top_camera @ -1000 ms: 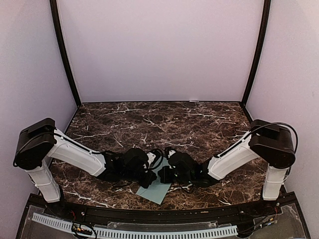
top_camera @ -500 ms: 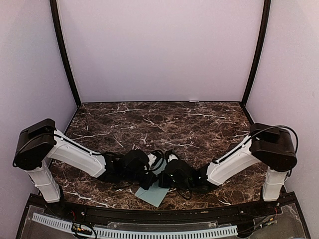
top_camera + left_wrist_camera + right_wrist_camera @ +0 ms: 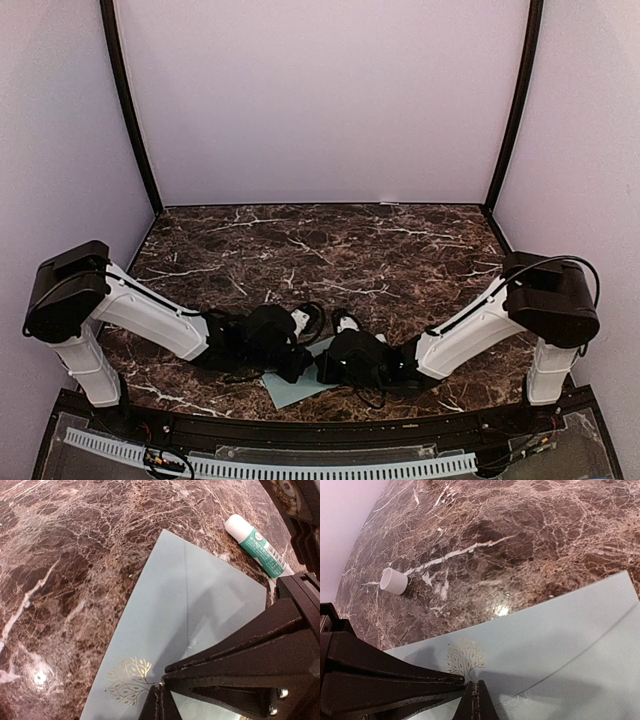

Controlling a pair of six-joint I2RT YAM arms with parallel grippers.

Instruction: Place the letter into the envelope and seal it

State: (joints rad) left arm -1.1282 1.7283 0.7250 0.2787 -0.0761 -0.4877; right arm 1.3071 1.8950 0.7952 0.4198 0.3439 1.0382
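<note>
ok, dark marbled table (image 3: pixel 400 250) fills the booth floor. left arm (image 3: pixel 150 312) and right arm (image 3: pixel 470 325) both reach low toward the middle of the near edge, wrists almost meeting.

the envelope (image 3: pixel 285 388) lies flat on the table right there, under both wrists, one corner poking out toward the near edge. it's pale teal with a small gold tree print (image 3: pixel 131 677) and a diagonal fold line across it.

left jaws: pressed together, nothing between them, tips down on the envelope just beside the tree print. right jaws: same, together and empty, tips at the print from the other side. can't tell for sure if the tips actually touch the paper.

glue stick (image 3: pixel 257 550), white and green, lies on the table just beside the envelope's far corner. small white ribbed cap (image 3: pixel 394 580) stands on the table, well apart from the envelope.
</note>
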